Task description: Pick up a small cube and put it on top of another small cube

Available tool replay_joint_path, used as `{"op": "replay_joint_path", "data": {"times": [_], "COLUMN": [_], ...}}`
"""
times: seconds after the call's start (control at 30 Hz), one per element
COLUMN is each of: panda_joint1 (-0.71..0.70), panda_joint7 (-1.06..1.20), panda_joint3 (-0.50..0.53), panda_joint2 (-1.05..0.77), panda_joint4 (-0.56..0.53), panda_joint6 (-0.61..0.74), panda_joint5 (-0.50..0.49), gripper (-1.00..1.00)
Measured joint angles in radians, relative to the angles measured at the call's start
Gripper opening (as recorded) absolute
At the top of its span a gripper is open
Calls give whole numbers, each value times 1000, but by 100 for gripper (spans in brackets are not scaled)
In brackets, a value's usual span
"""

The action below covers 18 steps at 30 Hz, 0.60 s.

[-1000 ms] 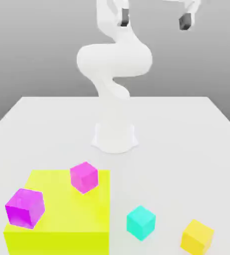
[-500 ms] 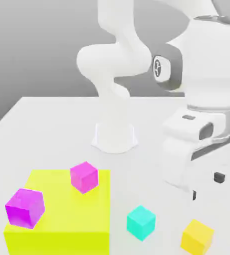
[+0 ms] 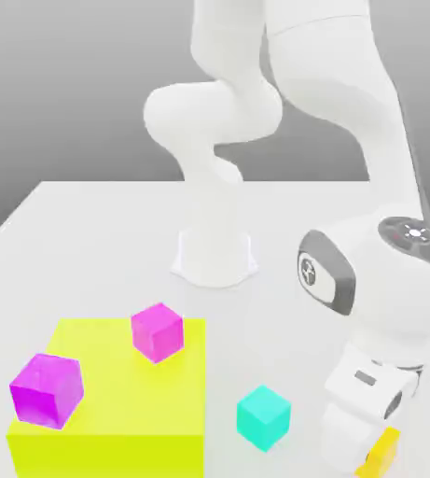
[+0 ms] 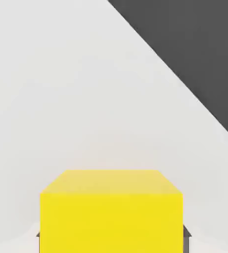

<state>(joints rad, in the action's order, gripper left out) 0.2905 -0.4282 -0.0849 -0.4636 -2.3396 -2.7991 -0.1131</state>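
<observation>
I have the hand (image 3: 367, 459) down low over the small cube (image 3: 383, 451), which sits on the bench (image 3: 97, 233) at the exterior view's lower right, mostly hidden behind the wrist. In the hand view the small cube (image 4: 111, 210) sits close between two dark finger tips (image 4: 186, 232) flanking its lower corners, but I cannot tell whether they are pressing on it or standing clear. Nothing looks lifted yet, so I judge the grasp, lift and carry all remain. The cyan cube (image 3: 263, 417) stands near, a likely target for stacking.
</observation>
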Motion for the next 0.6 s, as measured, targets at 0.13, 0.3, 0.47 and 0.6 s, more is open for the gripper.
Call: {"op": "replay_joint_path", "data": {"times": [0.13, 0.3, 0.47, 0.6], "panda_joint1": [-15, -118, -250, -459], "panda_joint7": [22, -39, -116, -192], "panda_joint3": [-21, 89, 215, 303], "panda_joint2": [120, 253, 364, 431], "panda_joint4": [-24, -10, 6, 29], "panda_joint6": [96, 239, 364, 456], "panda_joint5": [29, 64, 91, 122], "gripper": [-100, -100, -100, -100]}}
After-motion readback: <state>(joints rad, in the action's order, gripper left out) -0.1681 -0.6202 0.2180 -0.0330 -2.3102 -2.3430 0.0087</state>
